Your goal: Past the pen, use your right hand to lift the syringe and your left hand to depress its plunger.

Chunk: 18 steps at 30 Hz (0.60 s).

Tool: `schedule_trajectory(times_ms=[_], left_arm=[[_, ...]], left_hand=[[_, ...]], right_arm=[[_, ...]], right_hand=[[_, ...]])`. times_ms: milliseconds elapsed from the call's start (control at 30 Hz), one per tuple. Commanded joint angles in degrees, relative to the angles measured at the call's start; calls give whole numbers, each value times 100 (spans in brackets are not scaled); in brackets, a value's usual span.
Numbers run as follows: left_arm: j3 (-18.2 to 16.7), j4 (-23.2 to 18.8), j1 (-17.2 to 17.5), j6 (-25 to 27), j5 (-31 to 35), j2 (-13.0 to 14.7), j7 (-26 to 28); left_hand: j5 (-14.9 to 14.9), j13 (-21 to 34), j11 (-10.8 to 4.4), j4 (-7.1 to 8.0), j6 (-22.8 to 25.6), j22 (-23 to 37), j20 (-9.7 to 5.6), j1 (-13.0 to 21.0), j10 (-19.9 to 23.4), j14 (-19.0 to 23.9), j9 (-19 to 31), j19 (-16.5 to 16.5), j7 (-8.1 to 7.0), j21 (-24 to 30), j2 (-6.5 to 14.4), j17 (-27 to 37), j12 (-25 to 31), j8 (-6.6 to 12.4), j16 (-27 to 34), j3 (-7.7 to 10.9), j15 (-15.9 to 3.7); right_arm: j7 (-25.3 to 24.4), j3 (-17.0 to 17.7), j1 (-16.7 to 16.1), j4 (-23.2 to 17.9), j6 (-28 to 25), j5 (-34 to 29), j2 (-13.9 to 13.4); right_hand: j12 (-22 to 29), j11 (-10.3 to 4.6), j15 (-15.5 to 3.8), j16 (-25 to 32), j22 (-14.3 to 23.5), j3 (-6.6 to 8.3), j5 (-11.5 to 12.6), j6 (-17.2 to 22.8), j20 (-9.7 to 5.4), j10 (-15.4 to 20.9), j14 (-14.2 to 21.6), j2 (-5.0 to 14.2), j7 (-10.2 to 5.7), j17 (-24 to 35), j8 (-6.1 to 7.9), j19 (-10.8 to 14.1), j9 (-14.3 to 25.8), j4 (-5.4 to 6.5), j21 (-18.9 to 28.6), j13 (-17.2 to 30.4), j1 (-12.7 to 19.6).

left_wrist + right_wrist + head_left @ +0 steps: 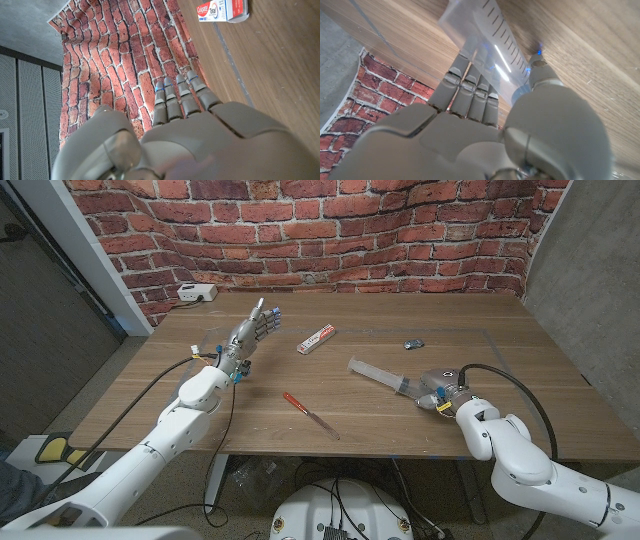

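Beyond pen (309, 413), syringe (378, 374) lying on table (520, 395), right hand (437, 389) closing around barrel end, seemingly gripping. Left hand (250, 332) waiting well apart, fingers straight, holding nothing. Advice: firm grip before lifting, keeping plunger end exposed.

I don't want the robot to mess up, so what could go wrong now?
1. The right hand grips the syringe near one end, so the long barrel might tip or slip when lifted.
2. The left hand is far away; reaching across, it might bump the toothpaste box or the pen.
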Motion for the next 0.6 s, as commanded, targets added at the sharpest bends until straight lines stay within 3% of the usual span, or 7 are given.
schedule_trajectory(times_ms=[33,233,600], left_arm=[[-2,24,-19,-1,-12,2,-27],[-5,2,-7,-18,-3,8,-25],[0,-10,-7,26,-9,30,-34]], left_hand=[[-1,19,-2,46,53,13,22,-18,41,37,33,24,-13,-18,7,8,-15,0,-11,-3,27],[-1,19,7,49,54,12,23,-20,38,39,33,25,-12,-21,7,8,-19,-4,-12,-8,24],[0,20,6,53,53,12,19,-22,31,42,33,27,-17,-26,9,7,-27,-11,-13,-15,22]], right_arm=[[-701,256,-296,50,107,77,112],[-664,316,-292,24,-10,177,186],[-1226,500,-471,58,116,427,244]], right_hand=[[33,-212,-554,52,30,217,-17,874,-529,401,236,484,-724,35,40,170,6,107,112,13,526],[11,-306,-602,54,70,342,38,1195,-540,686,518,661,-810,54,79,256,18,55,248,12,854],[-27,-320,-601,46,107,321,1,1354,-539,879,741,738,-826,65,52,351,26,117,398,16,951]])
